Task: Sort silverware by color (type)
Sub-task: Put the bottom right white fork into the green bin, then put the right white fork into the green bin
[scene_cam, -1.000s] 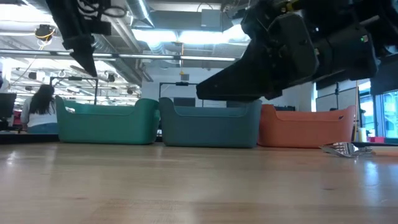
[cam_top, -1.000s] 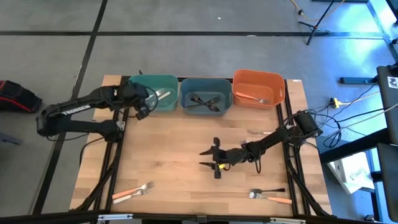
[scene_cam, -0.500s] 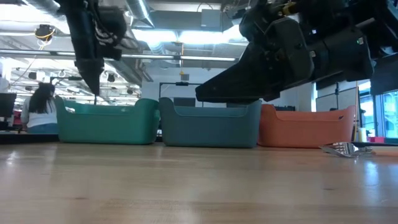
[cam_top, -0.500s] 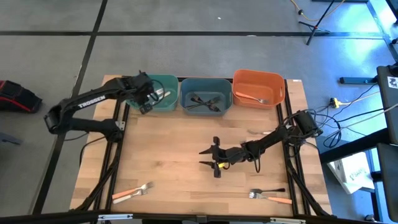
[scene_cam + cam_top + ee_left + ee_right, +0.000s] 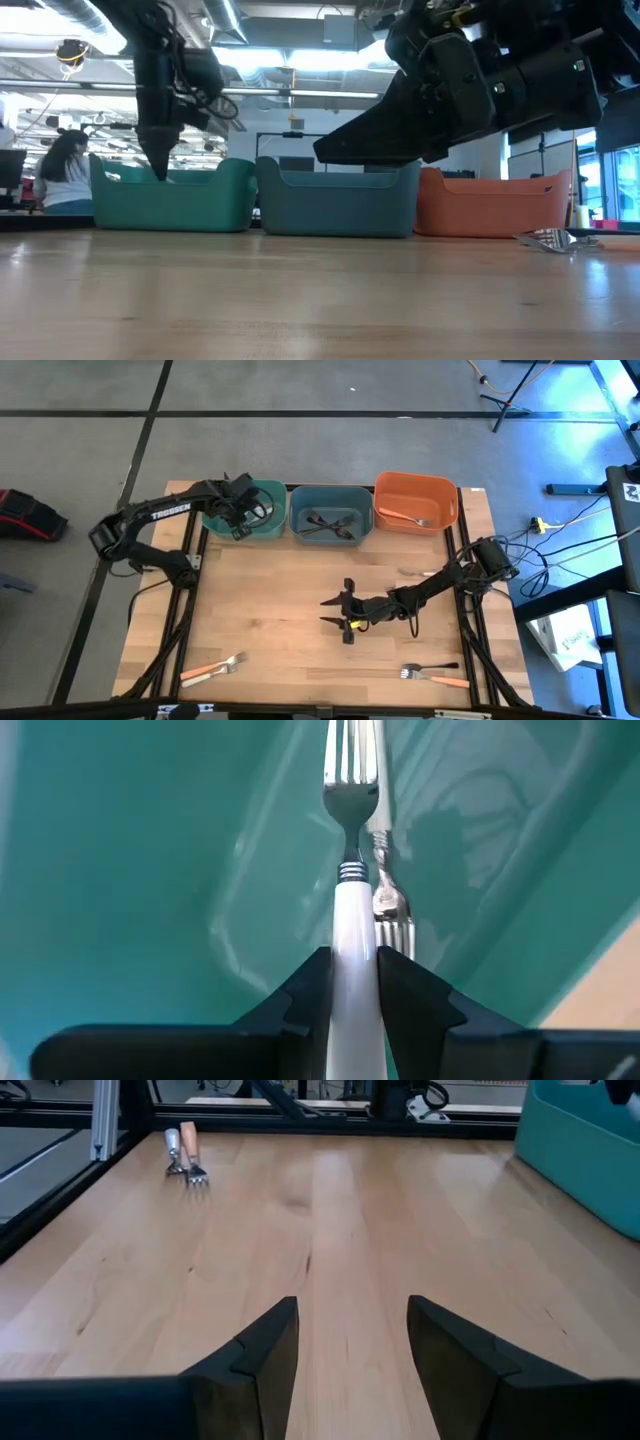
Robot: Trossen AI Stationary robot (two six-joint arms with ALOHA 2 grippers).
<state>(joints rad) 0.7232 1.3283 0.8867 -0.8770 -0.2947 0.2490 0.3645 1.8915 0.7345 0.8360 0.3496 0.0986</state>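
White-handled and tipped with metal tines, a small fork [image 5: 353, 920] hangs clamped between the dark fingers of the left gripper [image 5: 353, 982] directly over the teal plastic bin [image 5: 262, 525], where a second white-handled fork [image 5: 385, 890] already lies on the floor of the tub. The step in hand appears to be the drop-off of a cream piece into its colour's bin; the next move calls only for the jaws to part so the fork falls beside its match, then for the arm to lift clear of the rim.

Next door, the grey-blue bin [image 5: 331, 530] holds black-handled forks [image 5: 322, 522], and the orange bin [image 5: 444, 500] holds one orange-handled fork [image 5: 405, 517]. Unsorted pieces remain on the pale wooden table [image 5: 280, 600]: an orange-handled and a white-handled fork [image 5: 212, 667] near the front left corner, and a black-handled and an orange-handled fork [image 5: 433, 673] toward the front right.

At mid-table the right gripper [image 5: 342, 613] waits low over bare wood, jaws apart and holding nothing.
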